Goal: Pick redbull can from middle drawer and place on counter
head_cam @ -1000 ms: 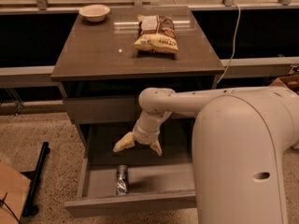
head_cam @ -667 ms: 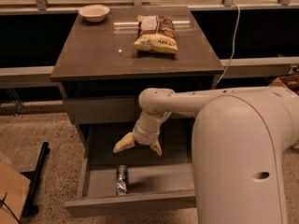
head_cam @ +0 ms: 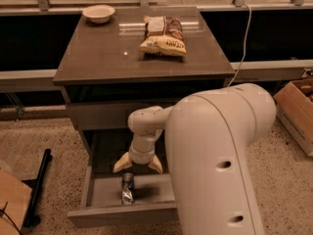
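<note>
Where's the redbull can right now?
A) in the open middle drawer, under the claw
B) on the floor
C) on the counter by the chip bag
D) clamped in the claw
A: the redbull can sits in the middle drawer, just below the open claw, which grips nothing.

the big white arm bends down low. its gripper (head_cam: 138, 164) points down with both fingers spread wide apart.

A pale bowl (head_cam: 99, 12) is sitting at the counter's (head_cam: 107, 58) back left corner; a chip bag (head_cam: 164, 35) is lying toward the back, well apart from it. A white cable (head_cam: 243, 43) is hanging down at right. A cardboard box (head_cam: 298, 109) is standing on the floor (head_cam: 58, 131). The hand (head_cam: 138, 165) is hovering low, fingers spread.
</note>
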